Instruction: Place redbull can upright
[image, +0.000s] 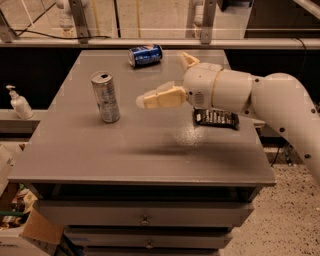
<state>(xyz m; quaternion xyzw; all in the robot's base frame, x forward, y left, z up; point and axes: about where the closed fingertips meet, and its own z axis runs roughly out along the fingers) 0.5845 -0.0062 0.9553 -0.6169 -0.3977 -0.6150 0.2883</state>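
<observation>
The redbull can (105, 96), tall, slim and silver-grey with a shiny pull-tab top, stands upright on the left part of the grey table (150, 155). My gripper (162, 79) hovers above the table's middle, to the right of the can and apart from it. It is open and empty. One cream finger (160, 97) points left toward the can, and the other finger (189, 60) sticks up behind the white wrist.
A shorter bright blue can (145, 55) lies on its side at the table's back edge. A black packet (216, 118) lies on the right, under my arm. A white pump bottle (19, 102) stands on a shelf to the left. Drawers sit below the tabletop.
</observation>
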